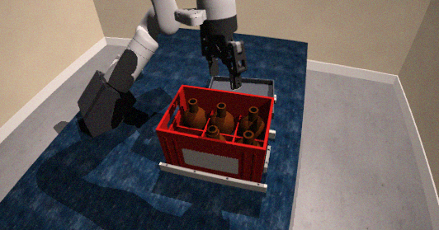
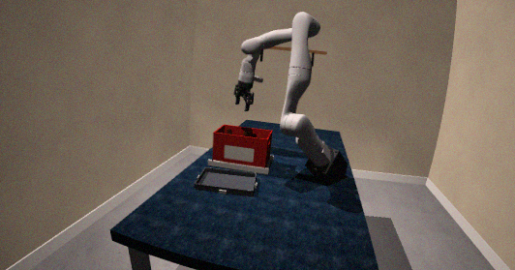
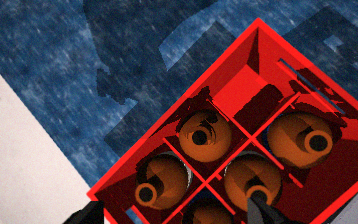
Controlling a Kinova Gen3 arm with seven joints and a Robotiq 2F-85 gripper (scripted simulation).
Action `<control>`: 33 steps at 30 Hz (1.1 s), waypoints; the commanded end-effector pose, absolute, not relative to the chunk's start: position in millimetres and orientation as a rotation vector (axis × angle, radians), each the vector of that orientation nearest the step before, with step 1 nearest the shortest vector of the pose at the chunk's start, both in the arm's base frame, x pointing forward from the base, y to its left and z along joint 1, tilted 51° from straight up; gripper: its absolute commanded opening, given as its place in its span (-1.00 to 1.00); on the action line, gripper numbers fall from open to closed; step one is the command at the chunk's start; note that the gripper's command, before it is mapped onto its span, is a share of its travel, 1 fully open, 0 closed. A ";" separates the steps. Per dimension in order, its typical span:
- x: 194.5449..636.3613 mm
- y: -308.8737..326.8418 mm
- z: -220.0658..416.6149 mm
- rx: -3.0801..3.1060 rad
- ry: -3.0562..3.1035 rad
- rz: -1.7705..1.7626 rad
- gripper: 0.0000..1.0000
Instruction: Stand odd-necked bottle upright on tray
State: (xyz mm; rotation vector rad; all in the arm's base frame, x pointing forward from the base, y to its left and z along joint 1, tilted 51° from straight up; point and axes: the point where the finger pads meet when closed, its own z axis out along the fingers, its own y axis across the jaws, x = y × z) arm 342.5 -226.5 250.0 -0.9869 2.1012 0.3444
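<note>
The arm is showing smooth, rounded, pale grey-white tube-shaped segments, joined by rounded elbows with thin seams running around them. Its lowest part is sitting in a dark grey, blocky base. Near the wrist a small, flat, light grey box is sticking out sideways. Below it a black collar is leading into the gripper, which is showing black and dark grey linked bars ending in two slim dark fingers, spread wide apart with nothing between them. A thin tan rod is crossing behind the upper arm.
</note>
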 end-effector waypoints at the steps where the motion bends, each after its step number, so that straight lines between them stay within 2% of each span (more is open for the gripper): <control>1: 345.3 -224.5 248.9 -0.990 2.093 0.356 1.00; 33: 348.4 -218.2 220.6 -1.027 2.084 0.464 1.00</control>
